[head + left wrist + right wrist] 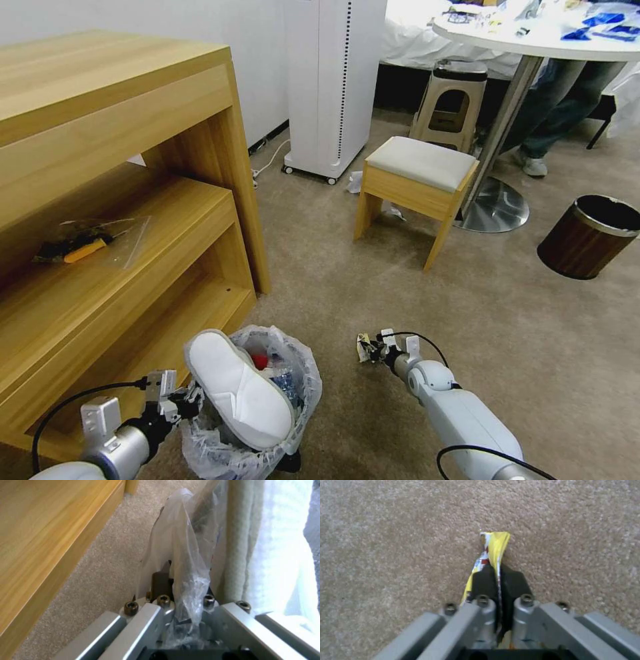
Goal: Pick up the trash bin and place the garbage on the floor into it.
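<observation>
Left hand point(179, 400): lowest in the head view, at the robot's left, closed on the crinkly bag lining at the rim of the trash bin point(250, 460); the left wrist view shows the plastic point(186, 562) pinched between its dark fingers point(161, 582).
Trash bin: just beside the wooden shelf unit point(120, 220), holding 1 white slipper point(237, 390) that lies tilted across its mouth, with red point(259, 361) and blue litter under it.
Right hand point(369, 349): arm stretched forward low over the floor point(467, 307), to the right of the bin, fingers point(513, 580) clamped on a yellow wrapper point(496, 543) that sticks out past the tips.
Floor: beige-tan short-pile carpet.
Room: cushioned wooden stool point(415, 187) ahead, white tower appliance point(333, 87) by the wall, round white table point(533, 33) with a plastic stool point(453, 100) beneath, brown wood-grain bin point(590, 237) at the right.
</observation>
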You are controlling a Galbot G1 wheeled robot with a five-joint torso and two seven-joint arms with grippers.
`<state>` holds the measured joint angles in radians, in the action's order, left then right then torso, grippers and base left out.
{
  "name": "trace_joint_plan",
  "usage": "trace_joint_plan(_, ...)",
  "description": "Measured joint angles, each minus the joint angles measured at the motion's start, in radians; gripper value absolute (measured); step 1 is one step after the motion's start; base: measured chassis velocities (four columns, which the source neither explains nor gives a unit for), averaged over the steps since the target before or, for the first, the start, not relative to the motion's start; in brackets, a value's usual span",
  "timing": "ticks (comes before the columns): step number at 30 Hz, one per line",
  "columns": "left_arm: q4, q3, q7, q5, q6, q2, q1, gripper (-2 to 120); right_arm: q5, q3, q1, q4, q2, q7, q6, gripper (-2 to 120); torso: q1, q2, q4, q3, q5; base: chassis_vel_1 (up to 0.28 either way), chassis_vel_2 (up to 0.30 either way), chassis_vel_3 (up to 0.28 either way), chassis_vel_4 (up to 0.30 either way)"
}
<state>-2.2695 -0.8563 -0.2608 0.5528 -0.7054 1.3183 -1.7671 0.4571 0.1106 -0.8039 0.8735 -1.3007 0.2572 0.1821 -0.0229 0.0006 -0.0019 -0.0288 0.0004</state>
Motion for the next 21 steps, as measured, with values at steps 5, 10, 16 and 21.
trace_joint_plan(5, -0.006, 0.0, 0.0, -0.001, 0.0, 0.0, -0.004, 0, -0.022, 0.004, -0.012, 0.018, 0.006, 0.001, -0.018, 0, 0.0, 0.0, -0.0001, 0.0, 0.0, 0.0, 0.0, 0.0, 0.0)
trace_joint_plan(10, -0.013, 0.002, 0.002, -0.002, 0.0, 0.005, -0.01, 0, -0.056, 0.013, -0.036, 0.091, 0.032, 0.001, -0.049, 0, 0.0, 0.0, 0.0001, 0.0, 0.0001, 0.0, 0.0, 0.0, 0.0)
trace_joint_plan(16, -0.025, 0.004, 0.021, -0.003, -0.004, 0.009, -0.013, 0, -0.011, 0.038, -0.1, 0.339, 0.141, 0.008, -0.049, 0, 0.0, 0.0, 0.0, 0.0, 0.0, 0.0, 0.0, 0.0, 0.0)
trace_joint_plan(21, -0.026, 0.007, 0.036, -0.002, -0.011, 0.008, -0.011, 0, 0.026, 0.073, -0.145, 0.595, 0.27, 0.073, -0.03, 0, 0.0, 0.0, -0.0003, 0.0, -0.0001, 0.0, 0.0, 0.0, 0.0)
